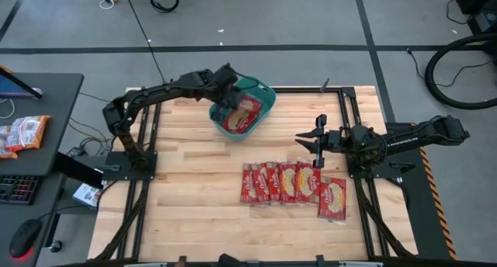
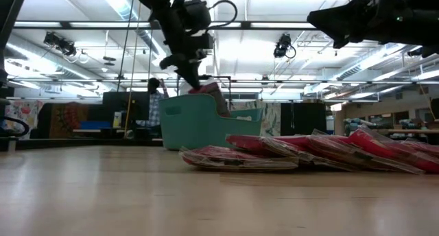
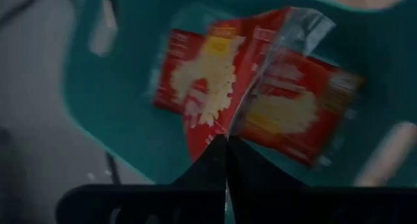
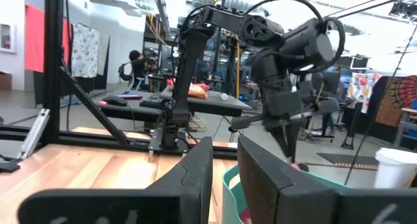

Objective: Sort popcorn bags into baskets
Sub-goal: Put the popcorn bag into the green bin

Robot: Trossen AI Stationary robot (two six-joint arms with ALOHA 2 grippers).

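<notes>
The teal basket (image 1: 266, 91) (image 2: 199, 123) stands at the table's far edge, near the middle. My left gripper (image 1: 230, 104) (image 3: 226, 152) hangs over it, shut on a red popcorn bag (image 3: 287, 107). A second bag (image 3: 199, 77) lies flat on the basket's floor (image 3: 117, 120). Several more red bags (image 1: 291, 182) (image 2: 309, 150) lie overlapping in a row on the table's near right part. My right gripper (image 1: 309, 139) (image 4: 225, 165) hovers open above the table, right of the basket and beyond that row, touching nothing. My left gripper pinches the popcorn bag by its edge (image 3: 225, 129) between the two shut fingers, coming from above and pointing down into the basket. The bag sits tilted. Its upper part (image 2: 208, 90) shows over the basket's rim and its lower part is inside, over the other bag.
A dark side desk left of the table holds an orange-and-white packet (image 1: 23, 131), a keyboard and a mouse. Black frame rails (image 1: 342, 112) edge the wooden table. Bare wood (image 1: 186, 189) lies left of the bag row. A person (image 2: 154, 102) stands far off in the room.
</notes>
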